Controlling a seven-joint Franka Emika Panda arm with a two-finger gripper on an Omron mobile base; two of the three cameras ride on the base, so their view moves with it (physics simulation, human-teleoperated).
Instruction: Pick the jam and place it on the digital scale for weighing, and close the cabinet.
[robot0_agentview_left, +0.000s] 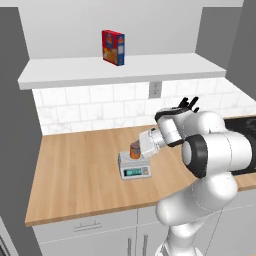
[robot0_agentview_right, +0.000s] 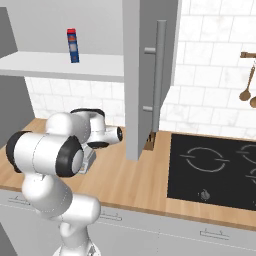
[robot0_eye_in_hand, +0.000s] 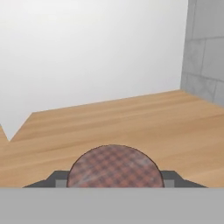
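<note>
The wooden counter (robot0_agentview_left: 75, 170) lies bare to the left of and in front of the digital scale (robot0_agentview_left: 134, 167), leaving wide room there. The jam (robot0_agentview_left: 135, 150) occupies the scale's platform, with the gripper (robot0_agentview_left: 139, 150) closed around it. Overhead, the cabinet's shelf (robot0_agentview_left: 120, 70) carries 1 red-and-blue box (robot0_agentview_left: 113, 47). In the right base view, the open cabinet door (robot0_agentview_right: 150, 75) hangs down over the counter, blocking the way toward the black cooktop (robot0_agentview_right: 215, 170).

No text can be read. The red-and-blue box (robot0_agentview_left: 113, 47) on the shelf carries print too blurred to make out, and the digital scale's (robot0_agentview_left: 134, 167) greenish display shows no legible digits.
</note>
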